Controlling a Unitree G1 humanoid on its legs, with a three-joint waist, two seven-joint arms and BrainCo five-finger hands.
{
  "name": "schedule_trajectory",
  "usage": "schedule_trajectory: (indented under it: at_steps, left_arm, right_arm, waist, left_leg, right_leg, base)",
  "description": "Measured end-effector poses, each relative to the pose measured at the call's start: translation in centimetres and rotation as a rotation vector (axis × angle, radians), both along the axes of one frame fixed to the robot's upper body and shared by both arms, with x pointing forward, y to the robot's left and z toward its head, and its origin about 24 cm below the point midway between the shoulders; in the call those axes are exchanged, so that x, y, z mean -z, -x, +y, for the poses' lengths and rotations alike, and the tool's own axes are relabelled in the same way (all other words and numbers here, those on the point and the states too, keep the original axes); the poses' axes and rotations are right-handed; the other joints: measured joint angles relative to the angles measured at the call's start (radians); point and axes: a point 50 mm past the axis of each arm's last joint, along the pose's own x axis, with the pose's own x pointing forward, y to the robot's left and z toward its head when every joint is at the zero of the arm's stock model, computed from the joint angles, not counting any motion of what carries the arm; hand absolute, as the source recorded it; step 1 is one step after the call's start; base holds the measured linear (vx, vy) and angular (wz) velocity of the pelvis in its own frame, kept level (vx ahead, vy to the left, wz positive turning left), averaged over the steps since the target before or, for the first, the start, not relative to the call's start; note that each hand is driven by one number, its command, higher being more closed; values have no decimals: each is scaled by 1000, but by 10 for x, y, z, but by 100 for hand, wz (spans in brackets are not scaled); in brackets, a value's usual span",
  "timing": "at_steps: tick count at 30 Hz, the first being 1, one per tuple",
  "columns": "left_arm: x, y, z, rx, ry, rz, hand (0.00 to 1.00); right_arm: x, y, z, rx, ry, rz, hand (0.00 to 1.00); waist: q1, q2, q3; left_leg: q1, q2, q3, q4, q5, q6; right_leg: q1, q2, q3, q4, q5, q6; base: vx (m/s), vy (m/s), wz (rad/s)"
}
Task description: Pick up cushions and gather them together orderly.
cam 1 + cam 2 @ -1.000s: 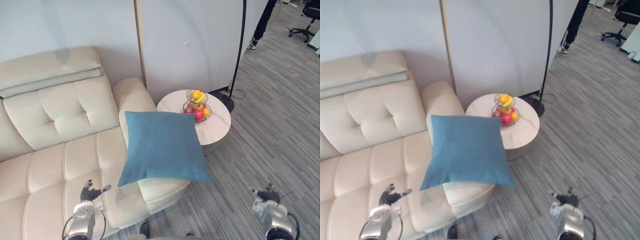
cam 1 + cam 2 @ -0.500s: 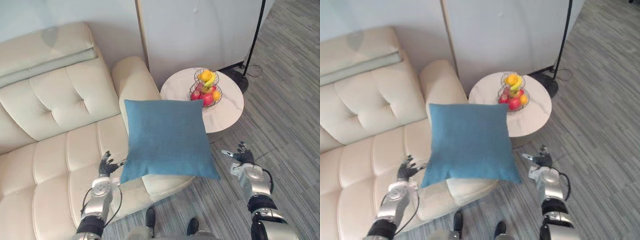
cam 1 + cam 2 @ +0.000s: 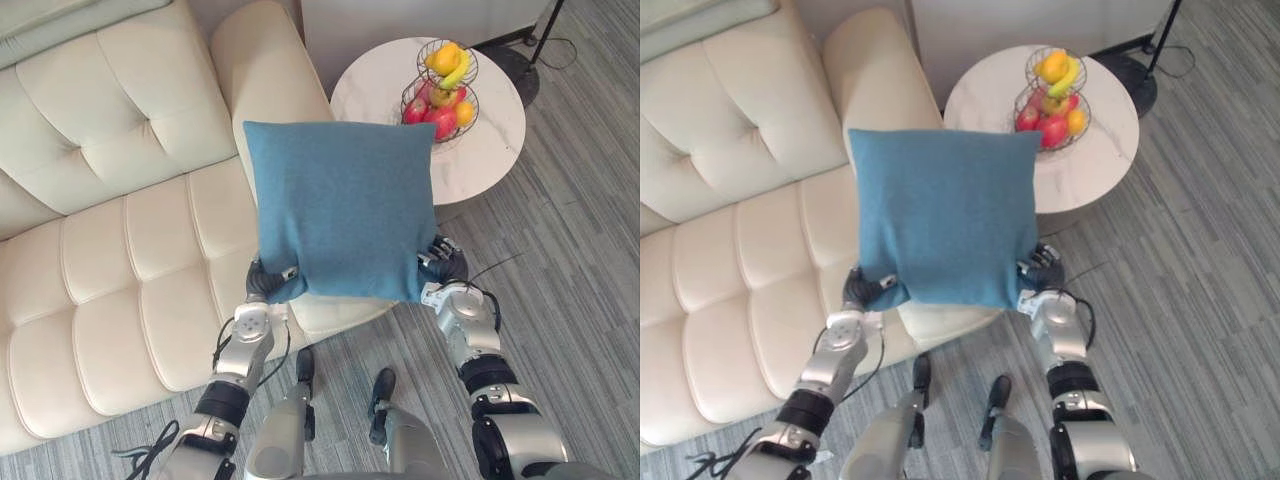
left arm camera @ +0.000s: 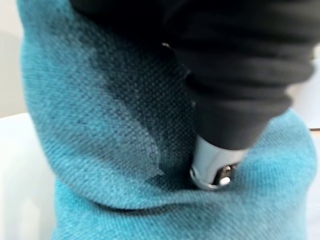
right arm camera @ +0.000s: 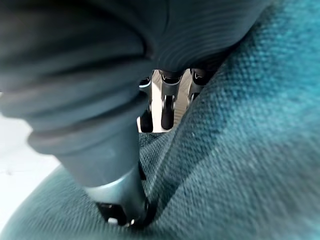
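No words, labels, numbers or signs can be read on the square blue fabric cushion (image 3: 340,210) or near it.

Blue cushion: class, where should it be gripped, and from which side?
At its two lower corners, one hand from each side: the blue cushion is wide, flat, soft, its lower edge facing the robot. Left hand and right hand pinch there.

The left robot hand (image 3: 866,291) and right robot hand (image 3: 1040,272) hold the blue cushion (image 3: 940,215) by its lower corners.
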Motion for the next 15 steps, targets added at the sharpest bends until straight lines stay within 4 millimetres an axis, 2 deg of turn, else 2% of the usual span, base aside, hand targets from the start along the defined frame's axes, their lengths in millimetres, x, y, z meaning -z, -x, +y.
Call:
schedule_trajectory:
  at_steps: [2, 8, 12, 15]
  left_arm:
    - [-6, -2, -1, 3, 5, -24, 100]
    - [-24, 4, -4, 30, 48, -110, 100]
    - [-14, 25, -9, 73, 62, -96, 100]
    - [6, 47, -9, 103, 74, -26, 100]
  right_arm:
    - [-2, 4, -2, 5, -1, -19, 100]
    - [8, 29, -1, -15, 8, -26, 100]
    - [28, 58, -4, -15, -2, 22, 100]
    - [39, 79, -8, -16, 2, 56, 100]
  waist:
    - [-1, 0, 0]
    - [3, -1, 0]
    - [-4, -1, -20]
    - [-19, 0, -58]
  left_leg:
    - [0, 22, 60, 1, -3, -2]
    - [32, 22, 84, -1, 17, -1]
    - [131, 19, 88, -38, 17, -1]
    - [178, 14, 83, -69, 18, -3]
  right_leg:
    - [-5, 0, -3, 16, -4, 0]
    - [18, -2, 5, 19, -10, 5]
    - [114, 1, 6, -7, -18, 14]
    - [166, 6, 4, -49, -19, 14]
  base:
    - [-71, -38, 6]
    - [42, -11, -3]
    - [90, -1, 1]
    - [71, 0, 2]
